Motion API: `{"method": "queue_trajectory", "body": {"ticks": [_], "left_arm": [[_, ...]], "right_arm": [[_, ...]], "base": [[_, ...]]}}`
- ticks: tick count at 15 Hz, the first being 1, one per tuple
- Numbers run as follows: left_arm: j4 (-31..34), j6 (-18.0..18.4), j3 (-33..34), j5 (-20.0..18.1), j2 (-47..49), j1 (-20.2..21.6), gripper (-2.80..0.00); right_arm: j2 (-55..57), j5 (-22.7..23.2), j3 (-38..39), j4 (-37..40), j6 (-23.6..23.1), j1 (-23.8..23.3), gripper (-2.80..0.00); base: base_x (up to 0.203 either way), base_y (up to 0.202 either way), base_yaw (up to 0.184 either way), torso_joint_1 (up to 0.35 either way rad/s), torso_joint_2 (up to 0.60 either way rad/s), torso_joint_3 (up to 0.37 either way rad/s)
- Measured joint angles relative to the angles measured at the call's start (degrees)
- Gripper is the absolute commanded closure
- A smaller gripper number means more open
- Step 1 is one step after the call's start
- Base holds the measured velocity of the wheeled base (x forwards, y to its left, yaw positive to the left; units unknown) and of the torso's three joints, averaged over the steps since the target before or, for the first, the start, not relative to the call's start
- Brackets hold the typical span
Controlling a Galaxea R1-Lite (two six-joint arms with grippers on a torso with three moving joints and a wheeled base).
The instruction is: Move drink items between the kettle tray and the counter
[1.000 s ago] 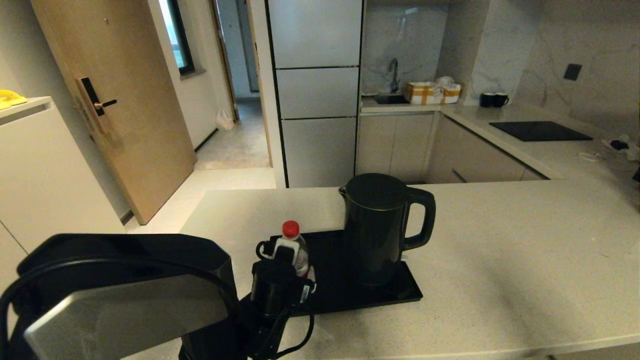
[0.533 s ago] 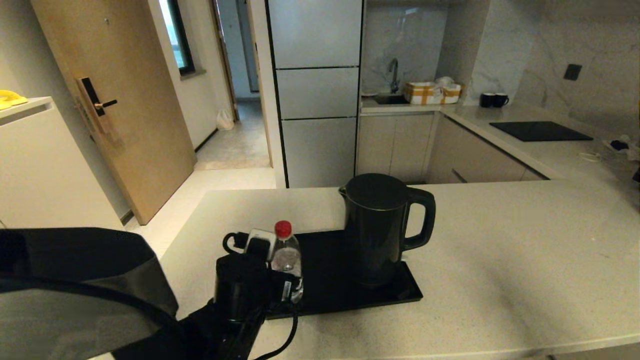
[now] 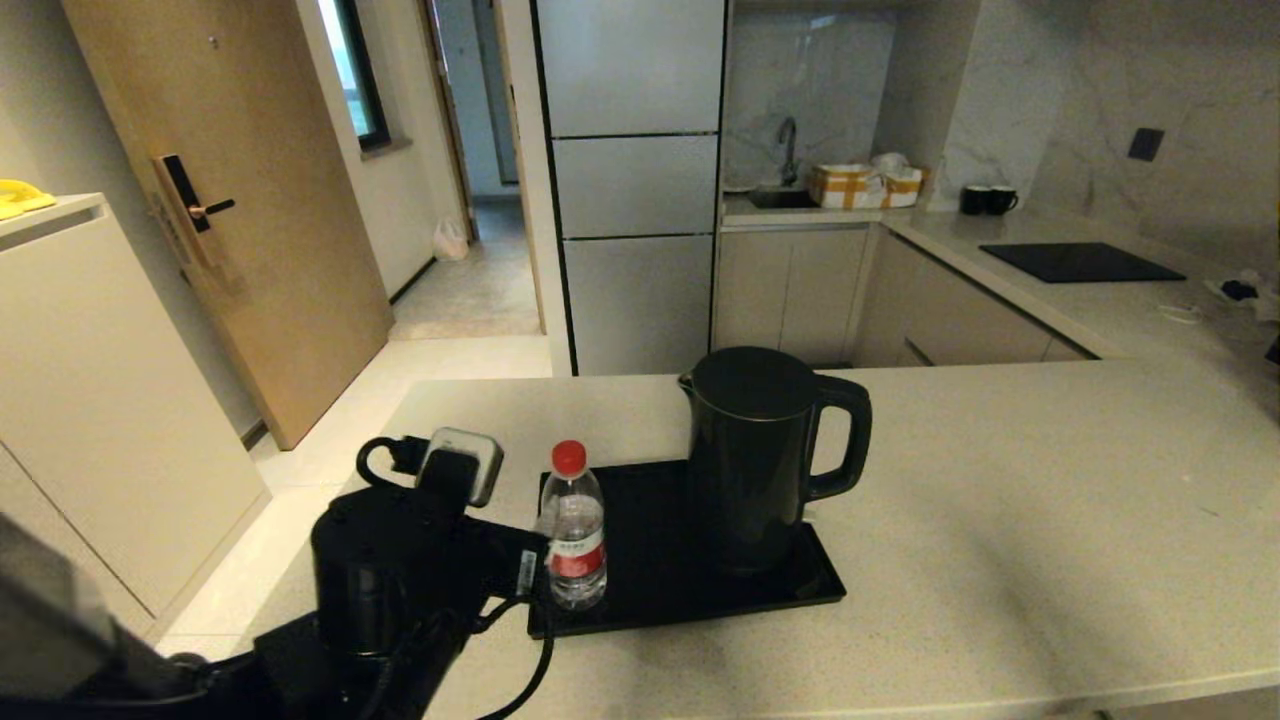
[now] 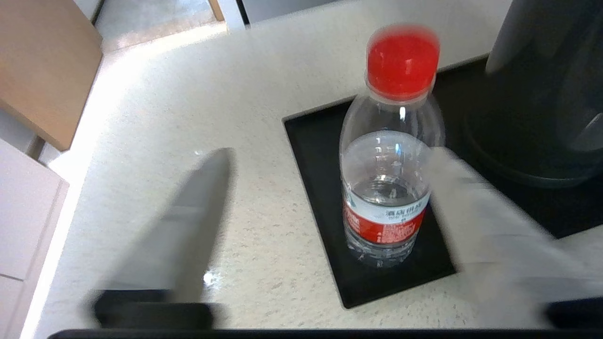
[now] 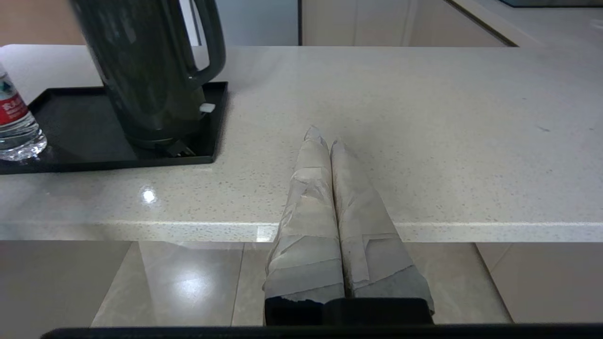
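Taped grey fingers (image 4: 188, 221) of our left gripper (image 4: 325, 160) stand spread wide and hold nothing, having drawn back toward the robot's left over the last second; a moment earlier they were wrapped close about the water bottle (image 3: 573, 535), and now one finger hangs over bare stone while the other sits beside the bottle's shoulder, close enough that we cannot tell from the wrist view whether it brushes the plastic. We read this as a release: the bottle, red cap up and label facing us, stands upright on the near left corner of the kettle tray (image 3: 680, 600), so this transfer looks finished and the arm free to withdraw. Just beyond it, the kettle (image 3: 765, 455) sits on the right half of the same tray, its loop handle turned to the robot's right, apart from the bottle. Around the tray spreads the counter (image 3: 1000, 520), speckled beige. Our right gripper (image 5: 330, 143) waits low at the counter's near edge, well clear of the tray, its two wrapped fingers pressed together on nothing
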Motion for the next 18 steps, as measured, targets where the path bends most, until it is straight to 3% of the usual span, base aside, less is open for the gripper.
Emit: {"method": "queue_trajectory", "body": {"ticks": [3, 6, 9, 11, 13, 15, 18], "left_arm": [[9.97, 0.26, -1.53, 1.52, -9.47, 0.85, 0.0], [25.43, 0.03, -5.52, 2.49, -24.99, 4.98, 0.0], [46.19, -0.59, -9.44, 2.82, -41.9, 13.55, 0.0], [60.19, -1.59, -12.21, 2.23, -53.1, 21.55, 0.0], [75.27, -2.39, -16.15, -1.13, -64.79, 29.04, 0.0], [93.72, -2.94, -22.47, -8.82, -76.04, 36.29, 0.0], [113.41, -3.04, -26.76, -18.07, -87.0, 40.17, 0.0]], "right_arm": [[0.0, -0.02, 0.0, 0.02, -0.04, 0.0, 0.0], [0.0, -0.06, 0.0, 0.0, 0.0, 0.0, 0.0], [0.0, -0.04, 0.0, 0.0, -0.04, 0.0, 0.0], [0.0, -0.04, 0.0, 0.01, -0.01, 0.0, 0.0], [0.0, -0.11, 0.0, 0.02, -0.02, 0.0, 0.0], [0.0, -0.07, 0.0, 0.02, -0.02, 0.0, 0.0], [0.0, -0.07, 0.0, 0.02, 0.05, 0.0, 0.0]], "base": [[0.0, 0.0, 0.0, 0.0, 0.0, 0.0], [0.0, 0.0, 0.0, 0.0, 0.0, 0.0], [0.0, 0.0, 0.0, 0.0, 0.0, 0.0], [0.0, 0.0, 0.0, 0.0, 0.0, 0.0], [0.0, 0.0, 0.0, 0.0, 0.0, 0.0], [0.0, 0.0, 0.0, 0.0, 0.0, 0.0], [0.0, 0.0, 0.0, 0.0, 0.0, 0.0]]}}
